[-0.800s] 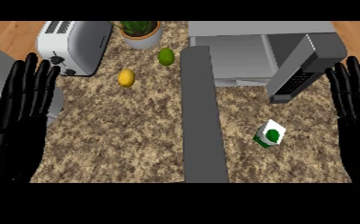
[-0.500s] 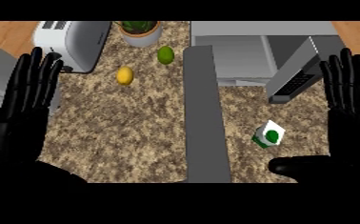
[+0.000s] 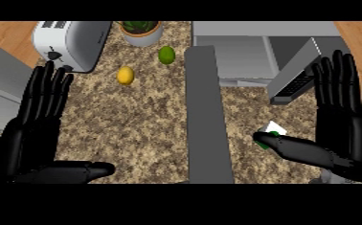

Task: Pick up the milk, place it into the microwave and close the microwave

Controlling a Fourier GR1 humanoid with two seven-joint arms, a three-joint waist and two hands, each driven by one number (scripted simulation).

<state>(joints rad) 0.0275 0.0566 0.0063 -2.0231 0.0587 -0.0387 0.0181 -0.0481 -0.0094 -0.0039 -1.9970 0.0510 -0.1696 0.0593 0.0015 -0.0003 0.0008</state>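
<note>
Right hand: fingers straight and spread, thumb tip above milk.
Left hand: fingers straight, spread, holding nothing.
Microwave: beyond right fingertips, door open.

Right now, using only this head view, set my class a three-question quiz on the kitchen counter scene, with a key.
1. True or false: the grey microwave's door stands open.
2. Which black hand is next to the small white-and-green milk carton: left or right?
3. Which fruit lies nearer the white toaster: A) the yellow lemon B) the green lime?

Key: 1 true; 2 right hand, thumb by the carton; 3 A.
</note>
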